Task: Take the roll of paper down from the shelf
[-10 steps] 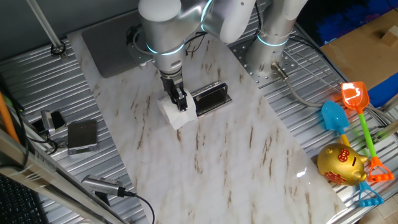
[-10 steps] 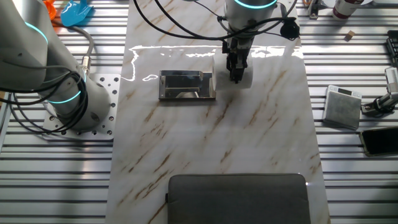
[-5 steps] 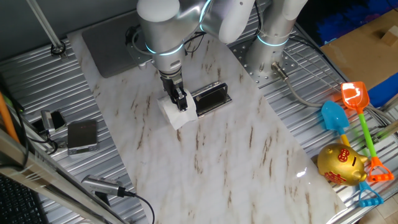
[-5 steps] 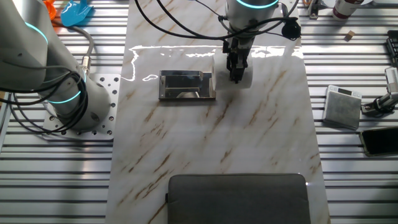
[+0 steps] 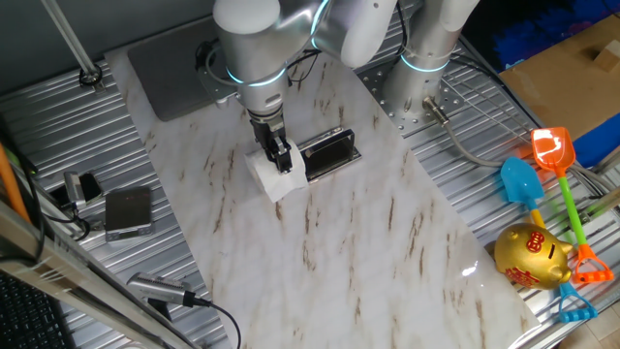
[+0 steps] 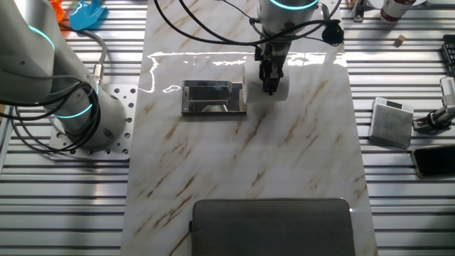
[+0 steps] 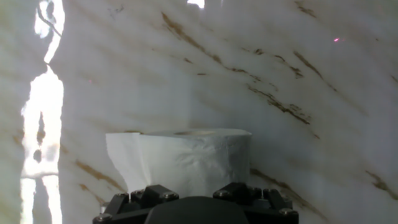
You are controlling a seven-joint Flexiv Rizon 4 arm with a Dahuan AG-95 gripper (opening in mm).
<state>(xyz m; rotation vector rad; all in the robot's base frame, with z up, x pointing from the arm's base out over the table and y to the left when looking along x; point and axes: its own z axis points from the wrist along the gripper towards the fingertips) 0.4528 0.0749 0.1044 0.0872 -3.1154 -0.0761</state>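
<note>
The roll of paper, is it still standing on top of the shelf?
No. The roll of paper is held above the marble table beside the shelf, whose top is bare, with the gripper on the roll.

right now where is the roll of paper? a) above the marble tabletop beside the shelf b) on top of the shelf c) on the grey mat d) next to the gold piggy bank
a: the roll of paper is held above the marble tabletop beside the shelf, with the gripper at it.

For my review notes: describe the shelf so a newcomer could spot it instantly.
On the marble tabletop, look beside the gripper and the white roll of paper. The shelf is the small dark rack with shiny metal edges, the only mirror-like thing on the marble.
</note>
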